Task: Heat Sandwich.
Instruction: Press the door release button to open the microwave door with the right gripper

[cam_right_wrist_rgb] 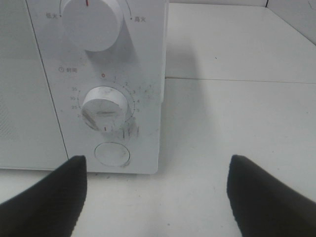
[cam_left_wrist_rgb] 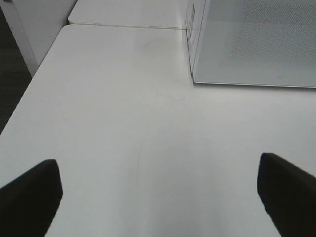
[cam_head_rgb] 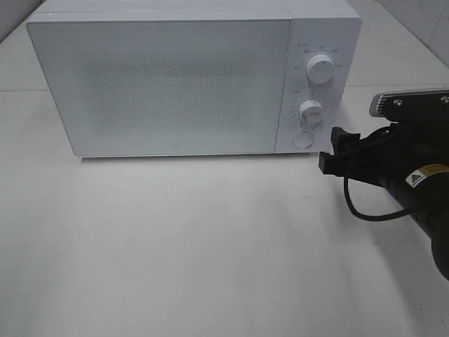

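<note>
A: Where was the sandwich?
B: It showed in no view. The table (cam_head_rgb: 210, 246) in front of the microwave (cam_head_rgb: 168, 77) was bare, and the door (cam_head_rgb: 161, 84) was closed and frosted, so I could not tell if the sandwich was inside

A: Which arm was nearer to the controls?
B: The right gripper (cam_head_rgb: 334, 150), clearly. It hung just beside the right front corner of the microwave, low, about level with the round button (cam_head_rgb: 302, 139). The left gripper (cam_left_wrist_rgb: 158, 197) was over bare table near the other end of the microwave, well apart from the controls

A: And the hands?
B: Both were spread open and held nothing

A: What did the next move turn on?
B: On the direction, I think. In the right wrist view the timer knob (cam_right_wrist_rgb: 104, 109) and the button under it lay ahead of the gripper, but closer to one finger (cam_right_wrist_rgb: 54, 192) than to the middle. In my judgement the gripper needed to shift sideways toward the door first and then go forward, otherwise it would meet the corner and not the knob
</note>
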Motion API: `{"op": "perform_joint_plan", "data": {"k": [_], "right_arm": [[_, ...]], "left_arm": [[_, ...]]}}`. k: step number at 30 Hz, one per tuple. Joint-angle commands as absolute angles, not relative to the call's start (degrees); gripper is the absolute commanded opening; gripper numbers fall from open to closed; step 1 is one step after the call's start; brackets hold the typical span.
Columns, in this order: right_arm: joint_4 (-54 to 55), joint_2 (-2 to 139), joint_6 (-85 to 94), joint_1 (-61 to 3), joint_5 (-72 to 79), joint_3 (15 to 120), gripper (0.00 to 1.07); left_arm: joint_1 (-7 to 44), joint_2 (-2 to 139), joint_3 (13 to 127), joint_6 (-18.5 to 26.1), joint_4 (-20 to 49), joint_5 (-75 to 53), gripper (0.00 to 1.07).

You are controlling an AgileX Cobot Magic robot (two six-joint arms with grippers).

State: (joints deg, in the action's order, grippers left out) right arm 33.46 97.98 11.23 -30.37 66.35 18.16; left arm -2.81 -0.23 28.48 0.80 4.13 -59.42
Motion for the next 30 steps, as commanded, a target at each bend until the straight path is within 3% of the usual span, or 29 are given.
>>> {"op": "perform_joint_plan", "data": {"k": [1,22,30], "right_arm": [[35.75,99.18,11.29,-32.89,68.58,18.28,0.76],[39.71,103.65,6.76,-38.79,69.5,18.91,0.76],[39.71,103.65,-9.57,-38.79,69.39,18.91,0.76]], "left_arm": [[-2.98,-1.83,28.36,0.92,3.9,-59.3,1.03],[-2.98,-1.83,28.36,0.92,3.9,-59.3,1.03],[-2.98,-1.83,28.36,0.92,3.9,-59.3,1.03]]}}
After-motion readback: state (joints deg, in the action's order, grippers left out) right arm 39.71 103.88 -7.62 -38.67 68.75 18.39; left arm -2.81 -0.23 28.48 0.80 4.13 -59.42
